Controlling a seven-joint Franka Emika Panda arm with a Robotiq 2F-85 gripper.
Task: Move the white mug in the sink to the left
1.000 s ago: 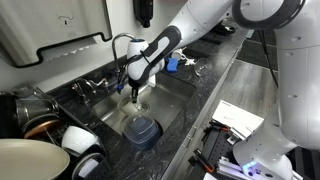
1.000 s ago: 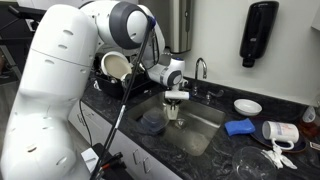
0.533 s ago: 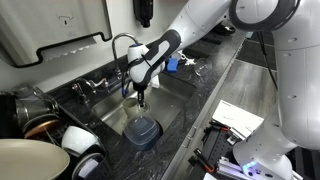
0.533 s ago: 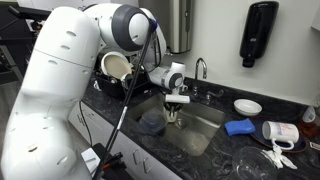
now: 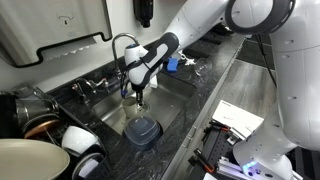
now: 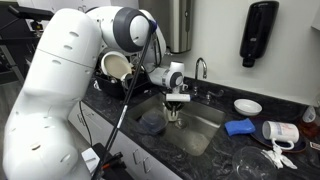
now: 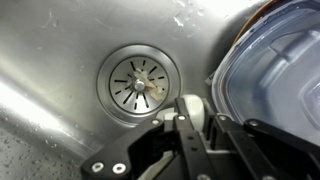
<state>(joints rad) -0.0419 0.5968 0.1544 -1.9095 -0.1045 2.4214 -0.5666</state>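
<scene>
white mug [image 7: 192,108]: only a small white rounded part shows in the wrist view, pinched between the fingers of the hand [image 7: 196,126]. Rest of the mug is hidden by the hand, so handle direction can't be told. It sits just beside the round drain [image 7: 140,82] on one side, with the blue-grey container [image 7: 275,65] close on the other side.

In an exterior view the mug [image 6: 176,114] is a pale blob right under the hand [image 6: 176,104], inside the sink [image 6: 207,137]. Whether it touches the basin floor can't be told. Hand is clenched on the mug and points straight down.

In an exterior view the hand [image 5: 139,99] hangs over the middle of the sink [image 5: 166,104], with the container [image 5: 143,131] on the basin floor just in front of it toward the camera. Mug itself shows as a small pale shape at the fingers there. The same container [image 6: 152,122] lies near the hand, on the arm's side.

Curved chrome faucet [image 5: 120,44] stands behind the basin, close to the arm. It is also seen at [image 6: 200,68].

Dark speckled tabletop [image 6: 250,150] carries a shallow white bowl [image 6: 247,106] and a blue item [image 6: 238,127], well apart from the hand. A black soap dispenser [image 6: 258,34] is on the wall. Stacked dishes [image 5: 30,150] crowd the tabletop near the camera, and papers [image 5: 238,118] lie off it, beside the arm's base.
</scene>
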